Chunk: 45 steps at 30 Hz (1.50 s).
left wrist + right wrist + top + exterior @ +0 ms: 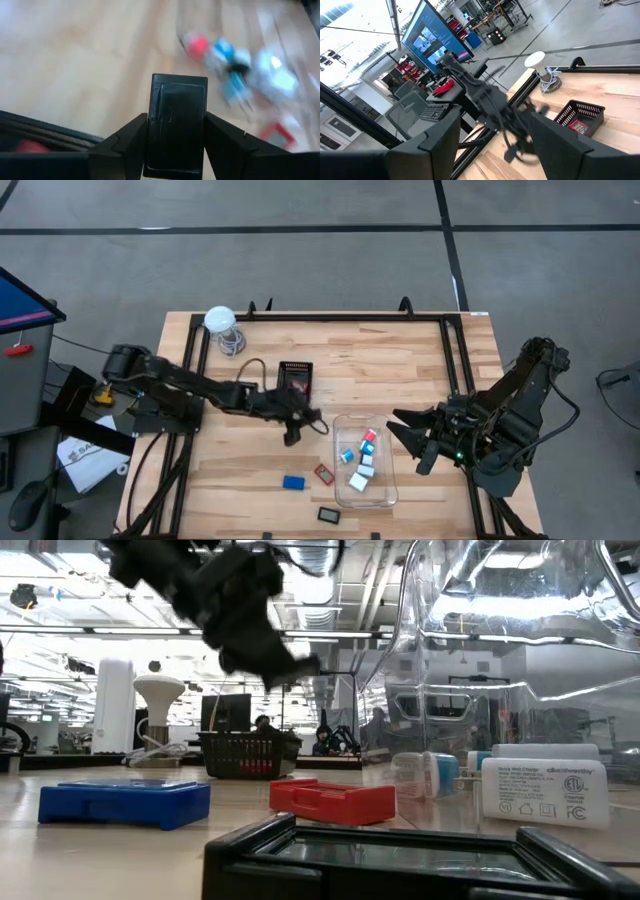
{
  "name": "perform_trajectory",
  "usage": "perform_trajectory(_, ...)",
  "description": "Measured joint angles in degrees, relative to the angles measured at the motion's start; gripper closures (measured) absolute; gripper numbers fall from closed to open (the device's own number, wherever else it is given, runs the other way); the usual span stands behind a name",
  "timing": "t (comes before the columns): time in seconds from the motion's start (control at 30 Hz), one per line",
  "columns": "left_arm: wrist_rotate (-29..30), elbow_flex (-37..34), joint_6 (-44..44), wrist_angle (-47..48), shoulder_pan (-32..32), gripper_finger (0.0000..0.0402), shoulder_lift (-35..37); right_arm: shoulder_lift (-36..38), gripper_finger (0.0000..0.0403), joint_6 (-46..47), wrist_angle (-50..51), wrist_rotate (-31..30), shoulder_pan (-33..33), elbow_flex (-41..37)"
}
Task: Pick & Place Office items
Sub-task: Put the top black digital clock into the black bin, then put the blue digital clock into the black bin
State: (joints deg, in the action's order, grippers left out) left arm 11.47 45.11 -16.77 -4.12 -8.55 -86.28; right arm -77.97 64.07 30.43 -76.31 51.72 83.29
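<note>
Holding a flat black rectangle [175, 125] tight between its fingers, the left gripper [291, 432] hung between the black mesh tray [296, 367] and clear plastic box [390, 492]. It needed a slow, level carry. The right gripper [412, 442] waited open beside that box.

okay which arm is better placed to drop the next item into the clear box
Left. The left gripper is shut on a flat black rectangle above the table, just beside the clear plastic box. The right gripper hangs open on the box's other side, holding nothing.
</note>
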Motion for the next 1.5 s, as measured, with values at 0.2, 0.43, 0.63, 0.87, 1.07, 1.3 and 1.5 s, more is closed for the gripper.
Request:
perform_trajectory(0.2, 10.45, 0.08, -0.03, 7.42, 4.03, 0.0244, 8.57, 0.00, 0.0175, 0.00, 0.64, -0.02, 0.00, 0.00)
perform_trajectory(0.43, 10.53, 0.04, -4.81, 9.28, 13.82, 0.0234, 10.75, 0.00, 0.0175, -0.01, 1.03, -0.06, 0.00, 0.00)
perform_trajectory(0.63, 7.81, 0.02, -4.96, 10.75, 20.10, 0.0244, 8.96, 0.00, 0.0175, 0.00, 0.85, -0.35, -0.15, 0.00)
perform_trajectory(0.87, 1.97, 0.02, -4.66, 14.24, 21.53, 0.0231, 3.64, 0.00, 0.0175, 0.42, 0.96, -0.90, -0.19, 0.00)
perform_trajectory(1.07, 0.12, 0.00, -4.59, 14.28, 19.95, 0.0238, -0.95, 0.00, 0.0175, 0.66, 0.79, -0.90, -0.17, 0.00)
perform_trajectory(1.3, -0.75, 0.03, -2.70, 12.37, 19.89, 0.0224, -4.98, 0.00, 0.0175, 0.92, 0.79, -0.90, -0.13, 0.00)
perform_trajectory(1.5, -0.74, 0.02, -2.04, 11.64, 21.06, 0.0220, -5.29, 0.00, 0.0175, 1.09, 0.79, -0.87, -0.13, 0.00)
